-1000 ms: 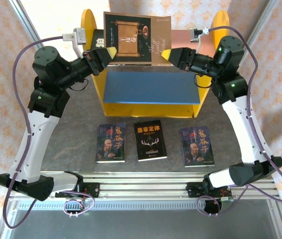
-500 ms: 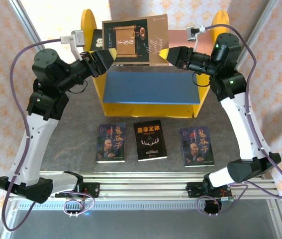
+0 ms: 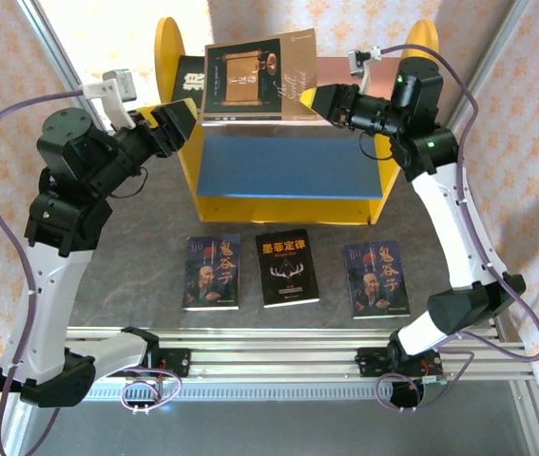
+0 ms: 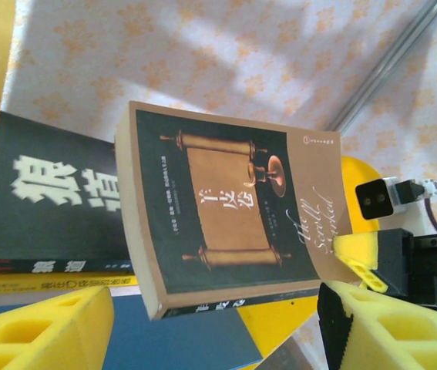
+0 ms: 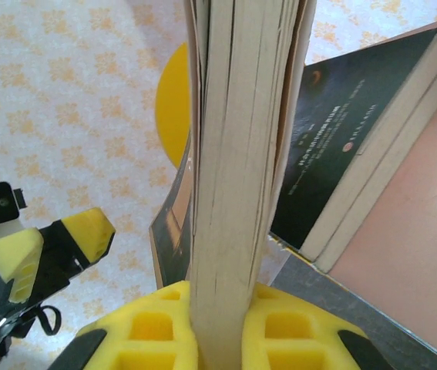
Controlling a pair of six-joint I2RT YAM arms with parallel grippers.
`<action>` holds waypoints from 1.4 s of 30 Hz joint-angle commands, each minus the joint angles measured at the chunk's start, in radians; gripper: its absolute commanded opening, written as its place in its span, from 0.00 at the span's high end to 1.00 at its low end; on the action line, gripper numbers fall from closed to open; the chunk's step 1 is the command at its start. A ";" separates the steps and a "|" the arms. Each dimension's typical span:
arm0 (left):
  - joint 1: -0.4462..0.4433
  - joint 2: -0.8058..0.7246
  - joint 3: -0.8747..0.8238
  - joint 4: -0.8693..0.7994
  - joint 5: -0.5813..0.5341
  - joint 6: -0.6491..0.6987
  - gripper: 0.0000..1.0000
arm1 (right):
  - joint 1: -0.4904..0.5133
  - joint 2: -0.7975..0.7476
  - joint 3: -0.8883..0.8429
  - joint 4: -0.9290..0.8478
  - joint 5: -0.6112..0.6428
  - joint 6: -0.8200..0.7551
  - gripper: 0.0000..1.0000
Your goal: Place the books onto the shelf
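My right gripper (image 3: 318, 95) is shut on the right edge of the tan-brown book (image 3: 258, 75), which hangs tilted over the pink upper board (image 3: 347, 72) of the shelf (image 3: 166, 57). In the right wrist view its page edge (image 5: 233, 193) sits between the yellow pads (image 5: 149, 327). My left gripper (image 3: 182, 120) stands open to the left of the book, apart from it; its fingers (image 4: 388, 324) frame the book (image 4: 226, 208). A dark book (image 4: 56, 200) lies on the upper board. Two bearded-man books (image 3: 213, 272) (image 3: 375, 277) and the antlers book (image 3: 287, 268) lie on the table.
A yellow-covered book (image 4: 48, 287) lies under the dark one on the upper board. The blue lower board (image 3: 288, 166) is bare. Yellow side panels (image 3: 419, 43) close the shelf left and right. Metal frame posts (image 3: 46, 43) stand at the back corners.
My left gripper has drawn back to the left, away from the book's corner. The right gripper has carried the tan-brown book slightly further back over the shelf.
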 commanded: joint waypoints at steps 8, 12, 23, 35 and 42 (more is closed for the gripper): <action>-0.004 -0.002 -0.053 -0.001 -0.030 -0.012 0.31 | 0.032 0.058 0.138 0.013 0.088 -0.029 0.99; -0.005 0.002 -0.068 0.007 -0.029 -0.023 0.31 | 0.051 0.102 0.193 -0.019 0.113 -0.040 0.98; -0.005 0.013 -0.072 0.021 -0.002 -0.034 0.31 | 0.085 0.201 0.304 -0.072 0.168 -0.064 0.97; -0.006 0.023 -0.058 0.017 -0.001 -0.036 0.31 | 0.087 0.287 0.395 -0.107 0.138 -0.073 0.94; -0.006 0.025 -0.050 0.009 -0.005 -0.033 0.31 | 0.097 0.318 0.429 -0.112 0.107 -0.068 0.94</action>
